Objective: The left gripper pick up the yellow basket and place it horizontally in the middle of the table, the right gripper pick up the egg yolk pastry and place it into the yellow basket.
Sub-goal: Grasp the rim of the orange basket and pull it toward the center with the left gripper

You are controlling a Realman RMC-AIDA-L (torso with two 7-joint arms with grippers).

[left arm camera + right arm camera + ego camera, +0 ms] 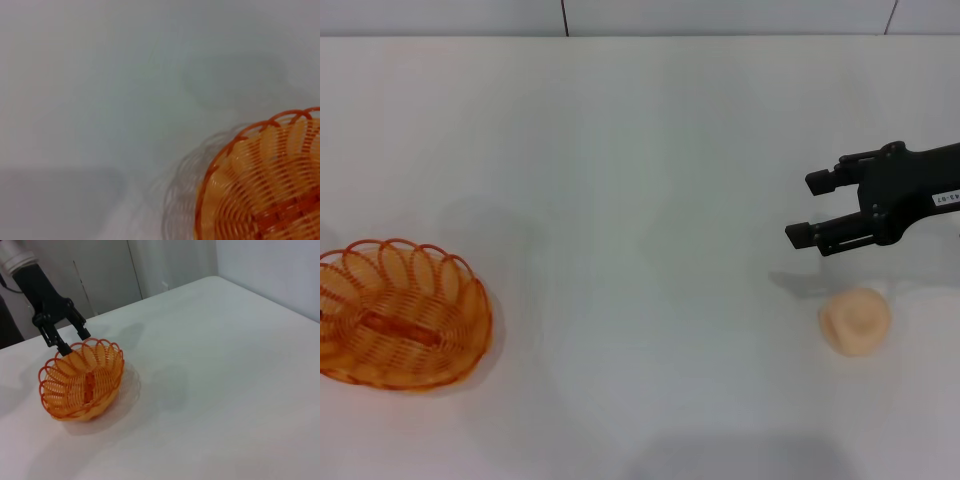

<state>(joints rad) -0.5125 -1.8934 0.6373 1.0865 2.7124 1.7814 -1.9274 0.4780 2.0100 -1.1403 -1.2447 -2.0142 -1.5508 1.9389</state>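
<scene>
The yellow basket (pixel 400 315) sits upright on the white table (pixel 640 200) at the far left; it also shows in the left wrist view (pixel 265 185) and the right wrist view (pixel 82 380). The left gripper (pixel 72 342) is out of the head view. In the right wrist view it is open and sits right at the basket's outer rim. The egg yolk pastry (pixel 855 320) lies on the table at the right. The right gripper (pixel 802 208) is open and empty, hovering just behind the pastry, apart from it.
The table's back edge meets a pale wall (pixel 720 15). Grey cabinet panels (pixel 105 275) stand beyond the table's left side in the right wrist view. The bare tabletop stretches between basket and pastry.
</scene>
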